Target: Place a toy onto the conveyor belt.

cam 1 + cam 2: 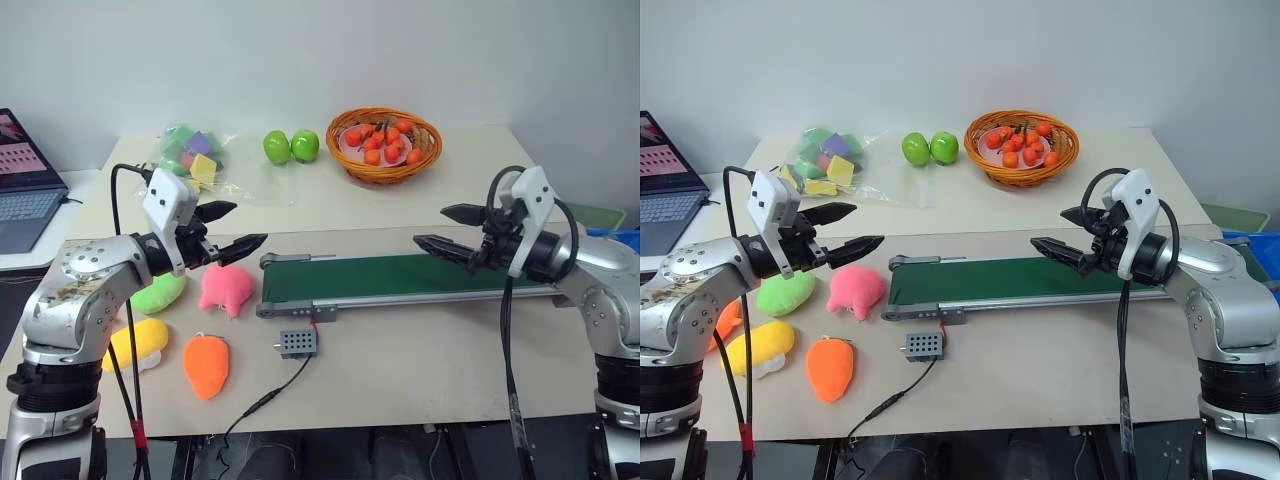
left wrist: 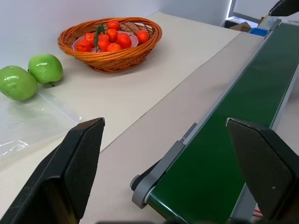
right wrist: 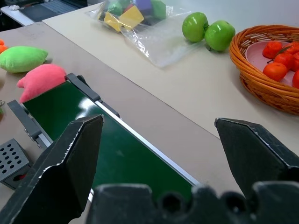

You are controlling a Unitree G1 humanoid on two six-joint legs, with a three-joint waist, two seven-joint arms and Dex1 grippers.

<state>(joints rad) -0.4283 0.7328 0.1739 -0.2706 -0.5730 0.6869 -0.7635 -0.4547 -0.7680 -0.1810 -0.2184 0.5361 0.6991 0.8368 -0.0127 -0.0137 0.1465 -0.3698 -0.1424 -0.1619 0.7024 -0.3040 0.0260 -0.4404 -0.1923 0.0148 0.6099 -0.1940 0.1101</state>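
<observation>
Past the smooth orange carrot-shaped plush (image 1: 830,368), the small orange-red plush toy (image 1: 728,318) lies half-hidden behind the left arm, not yet grasped. Left gripper (image 1: 868,224) and right gripper (image 1: 1047,227) hover spread and empty at the ends of the long dark green conveyor belt (image 1: 1020,278). The left must likely drop back for the toy.

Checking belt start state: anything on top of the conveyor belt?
No toy lies on the conveyor belt; its visible green surface is bare. The right gripper hangs above its right part, open and empty, and hides a stretch of belt. The pink plush lies beside its left end.
</observation>
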